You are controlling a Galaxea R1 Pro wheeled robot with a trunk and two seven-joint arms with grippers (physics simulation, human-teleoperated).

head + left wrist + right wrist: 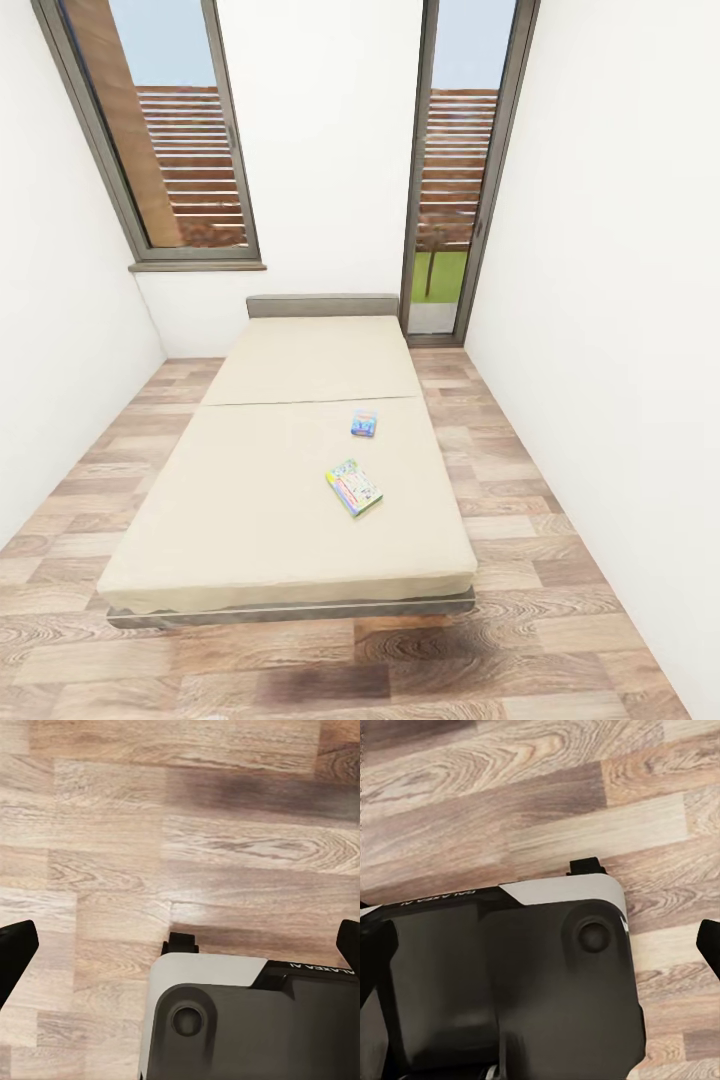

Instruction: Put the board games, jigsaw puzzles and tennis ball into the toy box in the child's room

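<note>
Two board games lie on the bed (250,480), right of its middle: the larger game (354,487) nearer the robot, long axis running diagonally, the small game (364,423) beyond it. Both wrist views look down on the floor (112,832). The left gripper (180,952) and right gripper (540,945) are spread open and empty, so the right arm seems nearer.

Two board games on bed (290,480): smaller game (364,423) nearer headboard (322,305), larger game (354,488) nearer foot. Windows (175,150) behind headboard.

White walls (330,150); wood-plank floor (520,480); two tall grey-framed windows (175,140), daylight outside; low beige bed (250,480), grey headboard (322,305).
</note>
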